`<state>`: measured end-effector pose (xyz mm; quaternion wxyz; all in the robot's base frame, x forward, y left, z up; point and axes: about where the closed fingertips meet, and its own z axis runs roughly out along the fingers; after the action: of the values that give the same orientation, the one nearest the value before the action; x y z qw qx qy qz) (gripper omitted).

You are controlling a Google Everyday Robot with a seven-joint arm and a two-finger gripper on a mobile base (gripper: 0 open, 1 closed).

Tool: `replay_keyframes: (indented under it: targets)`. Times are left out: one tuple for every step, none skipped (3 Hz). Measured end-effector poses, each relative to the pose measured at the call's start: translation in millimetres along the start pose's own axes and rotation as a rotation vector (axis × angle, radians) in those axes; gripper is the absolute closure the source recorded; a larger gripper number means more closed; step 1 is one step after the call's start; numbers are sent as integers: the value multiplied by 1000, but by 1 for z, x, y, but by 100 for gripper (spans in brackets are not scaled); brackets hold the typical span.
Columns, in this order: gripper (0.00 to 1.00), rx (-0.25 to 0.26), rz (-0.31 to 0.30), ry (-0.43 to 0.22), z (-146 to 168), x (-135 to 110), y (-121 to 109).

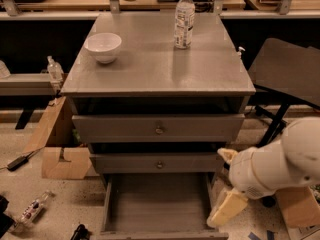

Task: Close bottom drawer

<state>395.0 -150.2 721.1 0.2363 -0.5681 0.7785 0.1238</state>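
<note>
The grey cabinet (160,69) has three drawers. The bottom drawer (155,204) is pulled far out and I see its empty grey inside; its front panel lies along the bottom edge of the view and its knob is out of sight. The two drawers above it, each with a small round knob (159,130), sit only slightly out. My white arm (280,164) reaches in from the right. My gripper (226,210), cream-coloured, hangs low beside the right wall of the bottom drawer, near its front corner.
A white bowl (103,46) and a water bottle (184,19) stand on the cabinet top. A black chair (290,74) stands to the right. Cardboard (62,151) leans at the left. A bottle (32,209) lies on the floor at lower left.
</note>
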Motion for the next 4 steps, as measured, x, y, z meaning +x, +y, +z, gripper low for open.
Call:
replay_keyframes:
  targets:
    - [0, -7, 80, 1, 72, 30, -14]
    - [0, -1, 112, -10, 88, 31, -21]
    - [0, -6, 119, -9, 96, 35, -19]
    - [0, -10, 178, -15, 136, 82, -16]
